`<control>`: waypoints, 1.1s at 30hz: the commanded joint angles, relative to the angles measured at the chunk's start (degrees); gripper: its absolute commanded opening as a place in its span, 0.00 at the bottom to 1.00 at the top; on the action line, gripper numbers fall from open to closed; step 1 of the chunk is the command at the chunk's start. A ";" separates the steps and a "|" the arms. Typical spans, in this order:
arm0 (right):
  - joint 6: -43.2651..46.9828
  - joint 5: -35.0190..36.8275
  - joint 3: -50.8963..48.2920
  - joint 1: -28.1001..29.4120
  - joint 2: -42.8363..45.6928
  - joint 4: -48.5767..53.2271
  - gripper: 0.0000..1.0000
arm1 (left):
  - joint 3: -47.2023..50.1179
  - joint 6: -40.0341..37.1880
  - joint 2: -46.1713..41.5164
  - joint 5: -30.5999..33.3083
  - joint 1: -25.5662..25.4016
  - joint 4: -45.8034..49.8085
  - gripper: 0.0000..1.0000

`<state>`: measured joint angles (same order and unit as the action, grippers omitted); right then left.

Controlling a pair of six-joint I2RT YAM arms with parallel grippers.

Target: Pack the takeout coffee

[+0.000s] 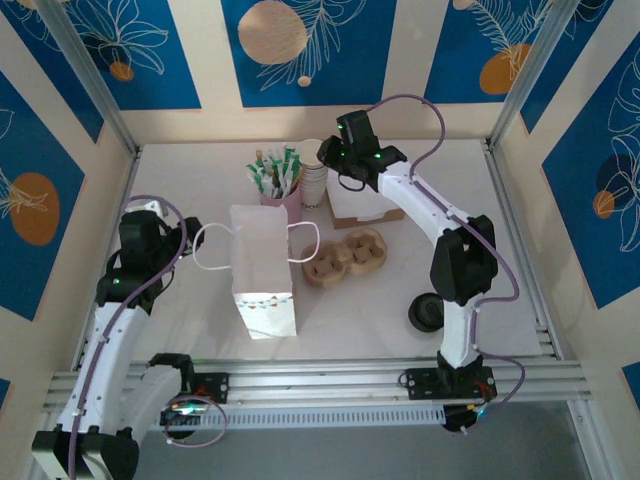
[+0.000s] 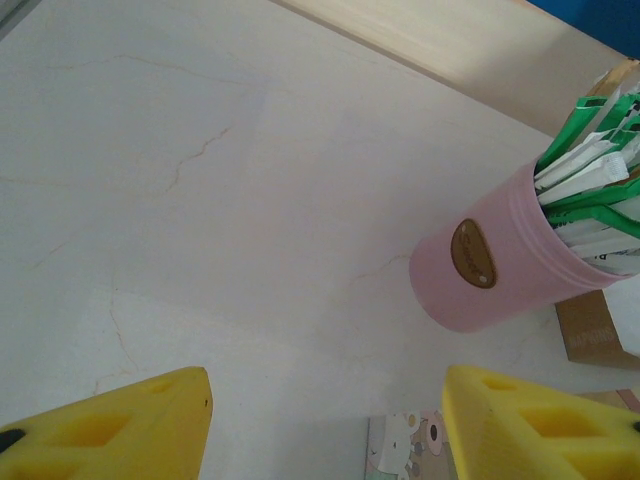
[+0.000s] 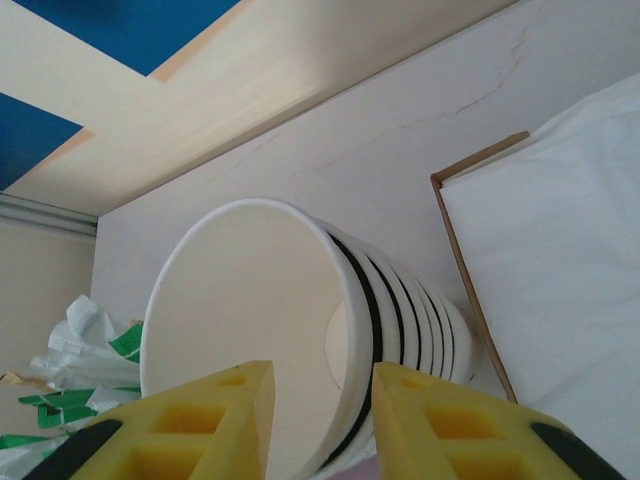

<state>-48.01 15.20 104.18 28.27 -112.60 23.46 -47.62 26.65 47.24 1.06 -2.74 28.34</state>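
Note:
The takeout coffee is out of view. A stack of lidless white cups (image 1: 315,187) stands at the back of the table, next to a pink cup. My right gripper (image 1: 331,160) is at its top. In the right wrist view the right gripper (image 3: 322,400) straddles the rim of the top white cup (image 3: 250,300): one finger inside, one outside against the wall, with a gap left, so it is open. My left gripper (image 1: 185,243) is open by the handle of the white paper bag (image 1: 262,268). Nothing lies between the left gripper (image 2: 325,425) fingers.
A pink cup (image 1: 284,198) (image 2: 490,262) full of green and white sachets stands behind the bag. A cardboard cup carrier (image 1: 345,256) lies mid-table. A shallow cardboard box of white napkins (image 1: 362,208) (image 3: 550,250) is beside the stack. A flat black lid (image 1: 427,313) lies near the right arm.

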 commanded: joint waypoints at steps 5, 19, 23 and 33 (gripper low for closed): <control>0.85 2.61 3.88 0.64 -2.32 2.03 0.33 | 0.59 0.42 -0.93 0.43 0.46 -0.65 0.63; 2.05 3.79 6.06 0.82 -3.07 3.58 0.12 | 0.77 0.77 -0.99 0.61 0.46 -0.83 0.63; 2.13 3.53 6.82 0.86 -3.11 4.22 0.09 | 0.86 0.82 -1.01 0.61 0.46 -0.82 0.64; 2.17 3.24 9.23 0.89 -1.99 5.94 0.06 | 0.86 0.94 -1.01 0.61 0.46 -0.92 0.65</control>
<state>-46.48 17.89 111.07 28.82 -115.09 28.38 -47.29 27.05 46.96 1.08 -2.70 28.34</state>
